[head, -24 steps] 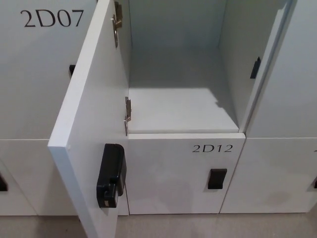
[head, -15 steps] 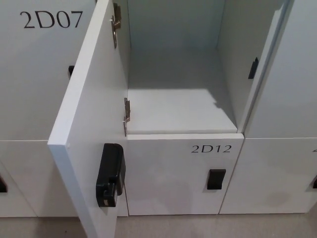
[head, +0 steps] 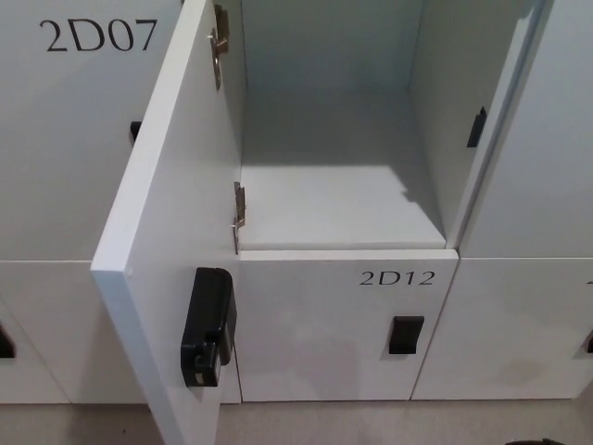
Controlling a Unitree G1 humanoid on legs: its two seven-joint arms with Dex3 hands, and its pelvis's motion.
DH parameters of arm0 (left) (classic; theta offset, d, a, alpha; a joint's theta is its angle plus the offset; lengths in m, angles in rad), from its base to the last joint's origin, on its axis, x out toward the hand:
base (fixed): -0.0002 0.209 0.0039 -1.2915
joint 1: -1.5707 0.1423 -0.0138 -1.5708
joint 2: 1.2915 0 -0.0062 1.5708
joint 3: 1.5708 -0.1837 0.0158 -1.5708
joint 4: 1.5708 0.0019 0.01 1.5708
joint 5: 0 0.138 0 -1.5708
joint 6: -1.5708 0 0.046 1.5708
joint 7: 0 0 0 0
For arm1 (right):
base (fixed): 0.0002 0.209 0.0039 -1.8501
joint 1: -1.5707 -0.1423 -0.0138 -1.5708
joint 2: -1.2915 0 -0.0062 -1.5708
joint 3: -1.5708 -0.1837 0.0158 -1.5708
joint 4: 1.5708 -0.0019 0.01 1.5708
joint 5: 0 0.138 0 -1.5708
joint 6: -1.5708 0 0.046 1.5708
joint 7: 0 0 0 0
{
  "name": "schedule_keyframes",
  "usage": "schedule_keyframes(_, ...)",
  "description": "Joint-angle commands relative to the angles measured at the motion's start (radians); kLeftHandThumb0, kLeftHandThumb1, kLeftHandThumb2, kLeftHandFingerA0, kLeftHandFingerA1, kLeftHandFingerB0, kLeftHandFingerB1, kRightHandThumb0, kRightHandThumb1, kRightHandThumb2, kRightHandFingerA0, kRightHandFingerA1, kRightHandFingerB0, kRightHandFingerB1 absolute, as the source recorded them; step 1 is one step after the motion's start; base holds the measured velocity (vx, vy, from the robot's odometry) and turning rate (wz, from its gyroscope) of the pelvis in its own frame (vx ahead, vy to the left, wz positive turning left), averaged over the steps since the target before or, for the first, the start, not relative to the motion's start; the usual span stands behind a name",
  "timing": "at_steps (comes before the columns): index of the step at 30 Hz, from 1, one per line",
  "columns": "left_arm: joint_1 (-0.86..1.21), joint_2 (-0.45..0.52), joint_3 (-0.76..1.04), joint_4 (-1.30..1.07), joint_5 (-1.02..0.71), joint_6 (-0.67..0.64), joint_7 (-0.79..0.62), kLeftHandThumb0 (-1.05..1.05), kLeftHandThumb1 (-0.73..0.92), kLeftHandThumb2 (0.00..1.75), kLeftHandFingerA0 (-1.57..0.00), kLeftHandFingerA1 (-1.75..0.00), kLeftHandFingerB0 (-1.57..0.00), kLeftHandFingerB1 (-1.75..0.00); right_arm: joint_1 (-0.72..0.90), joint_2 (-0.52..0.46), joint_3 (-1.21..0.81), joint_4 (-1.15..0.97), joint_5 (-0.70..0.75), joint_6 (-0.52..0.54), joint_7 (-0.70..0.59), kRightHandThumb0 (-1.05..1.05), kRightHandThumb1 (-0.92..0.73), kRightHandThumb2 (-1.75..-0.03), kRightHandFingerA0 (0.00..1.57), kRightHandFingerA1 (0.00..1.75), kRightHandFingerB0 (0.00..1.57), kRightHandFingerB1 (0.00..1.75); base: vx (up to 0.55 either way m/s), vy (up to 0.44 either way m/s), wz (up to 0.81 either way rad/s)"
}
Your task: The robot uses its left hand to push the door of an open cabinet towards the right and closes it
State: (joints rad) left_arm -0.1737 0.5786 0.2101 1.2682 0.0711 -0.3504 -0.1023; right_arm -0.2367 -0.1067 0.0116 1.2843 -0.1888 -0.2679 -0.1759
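The white cabinet door (head: pixel 167 185) stands wide open, hinged on the left side of its compartment and swung out towards me. Its inner face carries a black lock box (head: pixel 208 326) near the free edge. Two metal hinges (head: pixel 238 215) join it to the frame. The open compartment (head: pixel 334 204) is empty, with a pale shelf floor and a small black catch (head: pixel 477 127) on its right wall. Neither of my hands shows in the head view.
The closed door marked 2D07 (head: pixel 65 139) lies behind the open door on the left. Below the compartment is the closed door 2D12 (head: pixel 324 334) with a black handle (head: pixel 406 334). More closed doors stand to the right. A thin dark sliver (head: pixel 542 442) touches the bottom edge.
The picture has shifted by a few pixels, so the camera moved slightly. The door stands at the same angle. A thin dark sliver has appeared at the bottom right edge.
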Motion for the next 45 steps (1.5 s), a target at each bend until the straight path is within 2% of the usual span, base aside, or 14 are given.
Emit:
schedule_keyframes(1, -0.140, 0.098, 0.039, 0.026, -0.043, 0.091, -0.076, -0.66, 0.92, 0.78, -0.20, -0.37, -0.17, -0.34, -0.008, -0.011, -0.011, 0.007, 0.008, -0.003, -0.019, -0.59, -0.73, -1.01, 0.32, 0.50, 0.31, 0.49, 0.00, 0.000, 0.00)
schedule_keyframes(2, -0.182, 0.112, 0.032, 0.025, -0.033, 0.102, -0.078, -0.32, 0.65, 1.17, 0.00, -0.48, 0.00, -0.47, 0.005, -0.010, -0.008, 0.007, 0.004, -0.004, -0.028, -0.59, -0.72, -1.01, 0.33, 0.51, 0.31, 0.49, 0.00, 0.000, 0.00)
schedule_keyframes(5, -0.296, 0.141, -0.004, 0.019, 0.007, 0.138, -0.077, -0.32, 0.64, 1.17, 0.00, -0.48, 0.00, -0.47, 0.029, -0.010, 0.014, 0.003, -0.025, 0.002, -0.089, -0.63, -0.71, -1.00, 0.32, 0.50, 0.35, 0.50, 0.00, 0.000, 0.00)
schedule_keyframes(6, -0.341, 0.146, -0.019, 0.016, 0.020, 0.150, -0.081, -0.65, 0.92, 0.74, -0.21, -0.34, -0.14, -0.30, 0.026, -0.015, 0.023, 0.002, -0.038, 0.019, -0.120, -0.58, -0.68, -1.00, 0.32, 0.50, 0.40, 0.52, 0.00, 0.000, 0.00)
schedule_keyframes(15, -0.668, 0.042, -0.198, 0.000, 0.135, 0.215, -0.097, -0.67, 0.92, 0.69, -0.32, -0.32, -0.26, -0.30, -0.036, -0.054, -0.002, 0.028, -0.006, 0.224, -0.126, -0.53, -0.78, -0.64, 0.30, 0.35, 0.32, 0.34, 0.00, 0.000, 0.00)
schedule_keyframes(23, -0.713, -0.255, -0.398, -0.033, 0.196, 0.278, -0.109, -0.72, 0.91, 0.68, -0.23, -0.30, -0.21, -0.28, 0.068, -0.022, -0.036, 0.025, 0.018, 0.186, -0.122, -0.51, -0.60, -0.95, 0.41, 0.55, 0.30, 0.48, 0.00, 0.000, 0.00)
schedule_keyframes(25, -0.724, -0.340, -0.440, -0.041, 0.210, 0.298, -0.101, -0.73, 0.90, 0.68, -0.25, -0.31, -0.22, -0.28, 0.072, -0.023, -0.021, 0.024, 0.000, 0.192, -0.123, -0.50, -0.74, -0.63, 0.48, 0.38, 0.45, 0.36, 0.00, 0.000, 0.00)
schedule_keyframes(27, -0.738, -0.422, -0.477, -0.054, 0.222, 0.319, -0.090, -0.74, 0.89, 0.67, -0.32, -0.32, -0.23, -0.29, 0.074, -0.020, -0.017, 0.019, -0.002, 0.185, -0.118, -0.52, -0.63, -0.98, 0.46, 0.56, 0.39, 0.51, 0.00, 0.000, 0.00)
schedule_keyframes(34, -0.842, -0.711, -0.584, -0.104, 0.240, 0.337, -0.123, -0.86, 0.91, 0.68, -0.36, -0.32, -0.27, -0.29, 0.062, -0.003, -0.021, 0.004, 0.006, 0.157, -0.133, -0.48, -0.74, -0.62, 0.61, 0.42, 0.62, 0.41, 0.01, -0.001, 0.04)
schedule_keyframes(36, -0.876, -0.802, -0.614, -0.124, 0.245, 0.361, -0.144, -0.88, 0.90, 0.68, -0.36, -0.32, -0.27, -0.29, 0.060, -0.002, -0.019, 0.001, 0.005, 0.160, -0.134, -0.52, -0.66, -1.01, 0.52, 0.58, 0.56, 0.58, 0.01, -0.001, 0.03)
schedule_keyframes(41, -0.921, -1.075, -0.781, -0.347, 0.269, 0.361, -0.244, -0.91, 0.91, 0.69, -0.33, -0.33, -0.28, -0.29, 0.065, 0.007, -0.013, 0.004, 0.002, 0.153, -0.115, -0.59, -0.66, -0.97, 0.38, 0.52, 0.33, 0.49, 0.00, 0.000, 0.00)
schedule_keyframes(43, -0.927, -1.118, -0.834, -0.475, 0.253, 0.336, -0.284, -0.82, 0.92, 0.72, -0.28, -0.43, -0.21, -0.33, 0.054, 0.013, -0.011, 0.004, 0.000, 0.158, -0.118, -0.59, -0.66, -0.97, 0.38, 0.52, 0.33, 0.48, 0.00, 0.000, 0.00)
schedule_keyframes(44, -0.956, -1.155, -0.864, -0.577, 0.230, 0.290, -0.310, 0.33, 0.85, 1.16, -0.50, -0.79, -0.33, -0.69, 0.038, 0.018, -0.010, 0.005, -0.001, 0.165, -0.121, -0.59, -0.66, -0.97, 0.38, 0.52, 0.33, 0.48, 0.00, 0.000, 0.00)
schedule_keyframes(45, -0.990, -1.198, -0.897, -0.771, 0.166, 0.283, -0.342, 1.05, 0.92, 0.86, -1.01, -1.12, -0.83, -1.05, 0.020, 0.018, -0.009, 0.006, -0.002, 0.174, -0.122, -0.59, -0.66, -0.97, 0.38, 0.52, 0.33, 0.48, 0.00, 0.000, 0.00)
